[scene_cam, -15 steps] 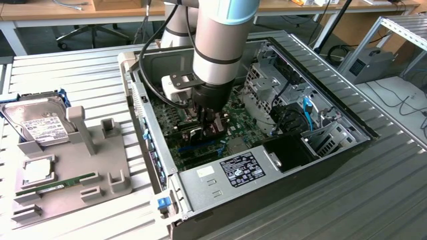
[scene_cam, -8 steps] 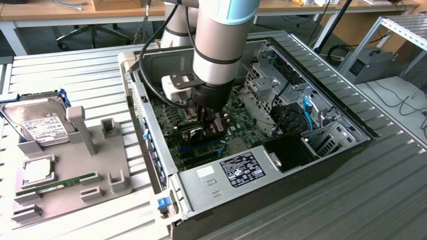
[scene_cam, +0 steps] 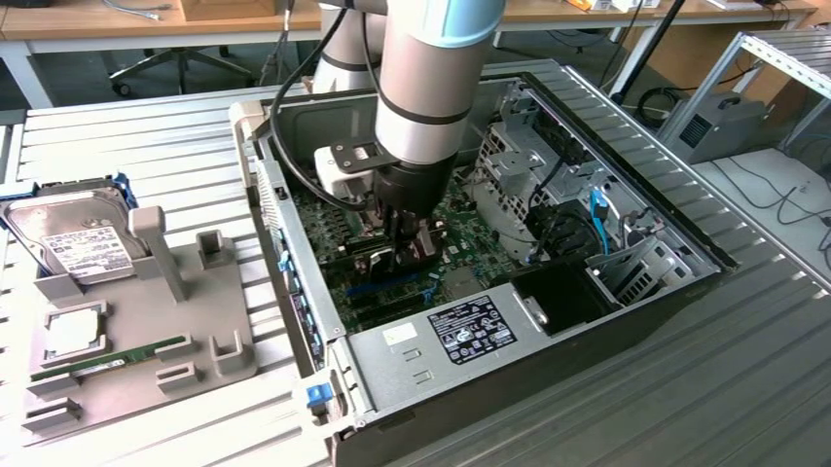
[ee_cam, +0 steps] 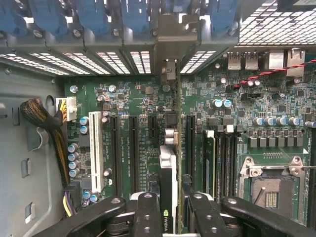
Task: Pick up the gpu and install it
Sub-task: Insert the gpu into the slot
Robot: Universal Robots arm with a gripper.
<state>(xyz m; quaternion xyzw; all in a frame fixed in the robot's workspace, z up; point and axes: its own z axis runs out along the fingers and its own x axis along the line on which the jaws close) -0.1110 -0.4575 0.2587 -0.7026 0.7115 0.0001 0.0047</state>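
Counter (scene_cam: 727, 389) of ribbed metal carries everything here, and the open computer case (scene_cam: 429, 379) lies on its side across the centre of the exterior frame so the motherboard (ee_cam: 232, 98) faces upward, reachable from above. The robot arm (scene_cam: 422, 88) comes down from the top centre straight into the case, likely to keep the card square to the slots. At centre left sits a grey parts holder (scene_cam: 169, 292), with a silver hard drive (scene_cam: 78, 238) at its upper end and a green RAM stick (scene_cam: 111, 358) lower down, both well apart from the case. The gripper (ee_cam: 170, 205) is closed part-way on the gpu (ee_cam: 168, 173), held on edge between its fingers (ee_cam: 148, 212), the card running down the middle of the wrist frame over the black expansion slots (ee_cam: 133, 143), its bracket end toward the rear slot covers (ee_cam: 170, 29). Whether the card's edge is seated cannot be told; the gripper hides its lower part.
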